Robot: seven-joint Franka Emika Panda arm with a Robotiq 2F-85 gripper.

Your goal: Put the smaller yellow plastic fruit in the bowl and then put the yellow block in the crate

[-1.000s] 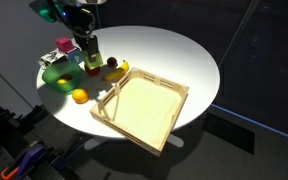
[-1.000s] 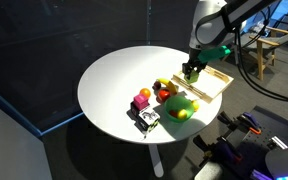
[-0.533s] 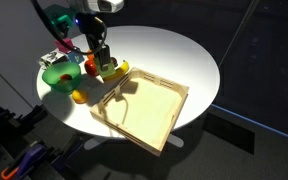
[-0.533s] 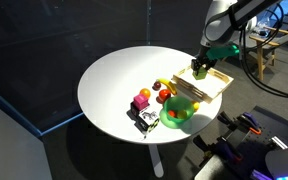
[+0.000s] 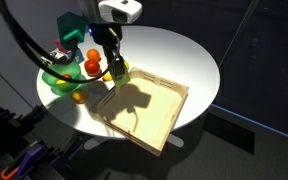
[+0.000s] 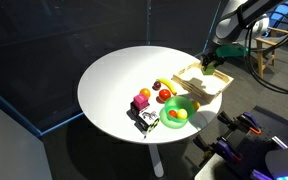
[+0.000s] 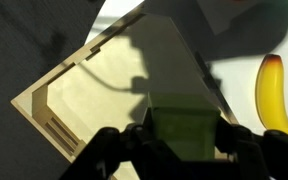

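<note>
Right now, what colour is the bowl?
The bowl is green; an exterior view shows it best.

The worktop (image 6: 114, 75) is plain white with no pattern, set against a dark floor. The crate (image 7: 94, 95) is pale, unpainted wood, light tan, with a dark grey shadow lying across its bottom. The gripper (image 7: 182, 148) is black, and the yellow block (image 7: 181, 125) between its fingers looks a dull green in the shade. Beside the crate, the banana-shaped fruit (image 7: 272, 92) is bright yellow. Near the worktop's edge the bowl (image 6: 165, 118) is vivid green, with a small yellow fruit (image 6: 178, 115) inside. Close by are a red fruit (image 6: 166, 97), an orange fruit (image 6: 144, 95), a pink piece (image 6: 139, 104) and a small black-and-white thing (image 6: 147, 121). The arm's housing (image 5: 119, 10) is white.
</note>
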